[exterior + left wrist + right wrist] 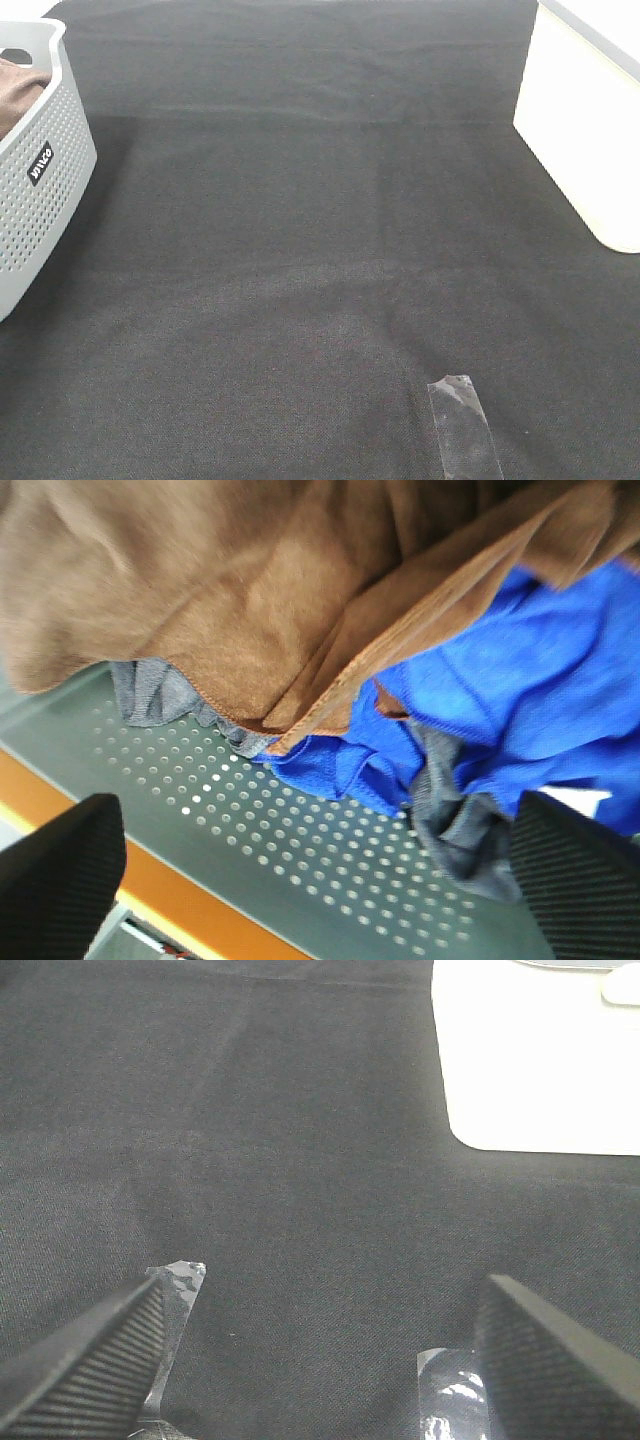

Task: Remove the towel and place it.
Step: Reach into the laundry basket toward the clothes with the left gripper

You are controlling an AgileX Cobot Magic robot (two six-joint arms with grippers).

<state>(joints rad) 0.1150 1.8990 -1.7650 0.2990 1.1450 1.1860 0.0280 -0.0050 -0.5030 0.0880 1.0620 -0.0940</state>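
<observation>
The brown plush towel (230, 590) lies bunched in a white perforated basket (330, 850), its stitched edge running over a blue cloth (530, 690) and a grey cloth (460, 830). My left gripper (320, 880) is open just above the basket's inside, both fingers apart and empty, short of the towel. In the exterior high view only a corner of the towel (18, 95) shows inside the basket (40, 190) at the far left; neither arm appears there. My right gripper (320, 1360) is open and empty above the black table cloth (300, 1160).
A cream-white container (585, 130) stands at the right edge of the table, also in the right wrist view (540, 1060). Strips of clear tape (462, 425) lie on the black cloth (300, 250) near the front.
</observation>
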